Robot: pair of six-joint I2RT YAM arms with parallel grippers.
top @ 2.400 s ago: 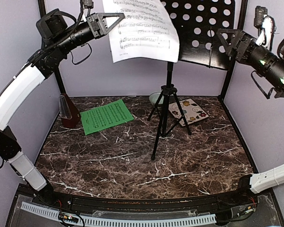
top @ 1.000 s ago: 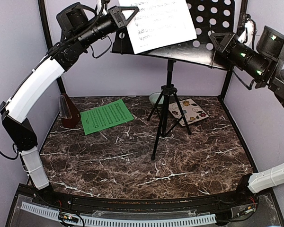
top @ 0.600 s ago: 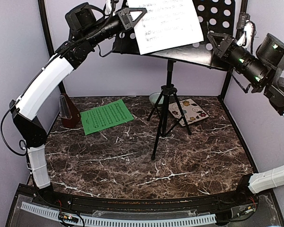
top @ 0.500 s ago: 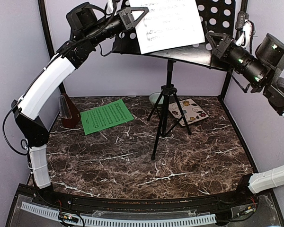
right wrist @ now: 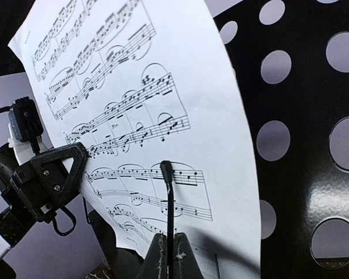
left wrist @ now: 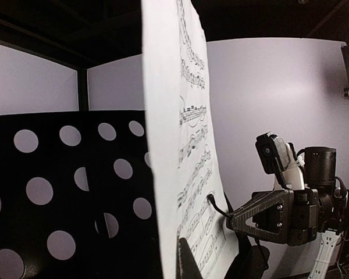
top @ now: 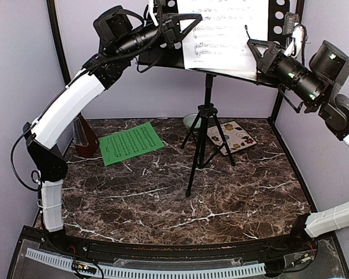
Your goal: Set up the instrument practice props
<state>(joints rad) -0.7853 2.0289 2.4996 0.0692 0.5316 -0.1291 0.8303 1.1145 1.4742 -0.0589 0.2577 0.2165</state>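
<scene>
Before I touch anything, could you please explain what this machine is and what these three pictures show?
These are two robot arms bolted at the table's near edge. One picture looks down from above and behind; the other two come from a camera on each wrist. The left pincer holds a white sheet of music in front of the music stand; the right pincer is closed on a thin black wire over the page. On the table are a green sheet, a metronome, a bowl and a patterned tile.
</scene>
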